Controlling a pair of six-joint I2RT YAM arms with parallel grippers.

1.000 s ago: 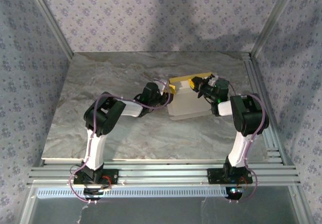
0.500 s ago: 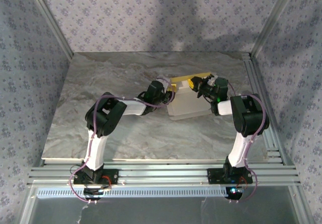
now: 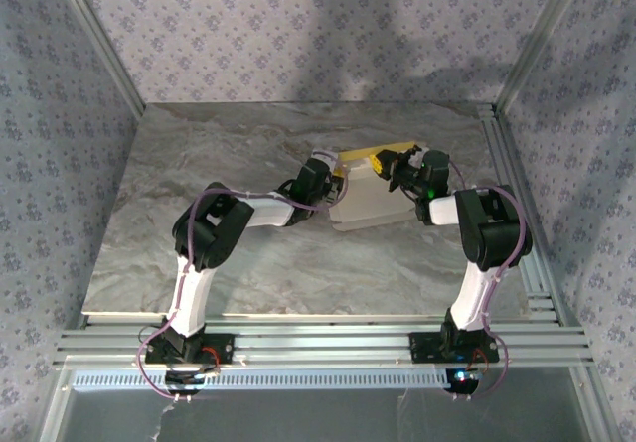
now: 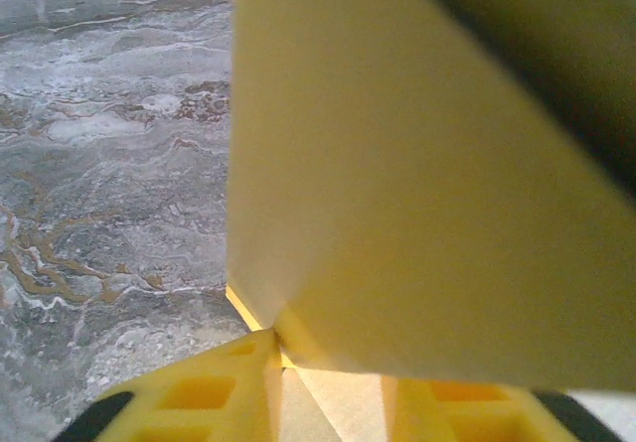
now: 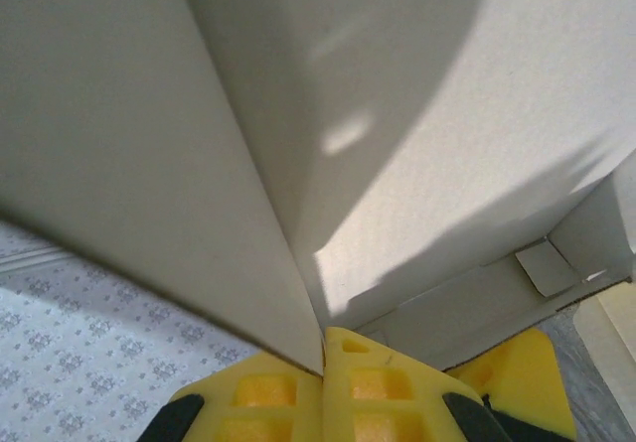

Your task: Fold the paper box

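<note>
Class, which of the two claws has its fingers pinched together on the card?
The right claw: its fingers meet on a white panel of the paper box. The left claw shows a gap between its fingers, under a yellow panel.

I counted one thin, die-cut paper box [image 3: 370, 204] of card, cream on one face and yellow on the other. I had two black tools, my left tool [image 3: 335, 182] and my right tool [image 3: 396, 171]. There was one grey marbled tabletop [image 3: 199, 184].
</note>
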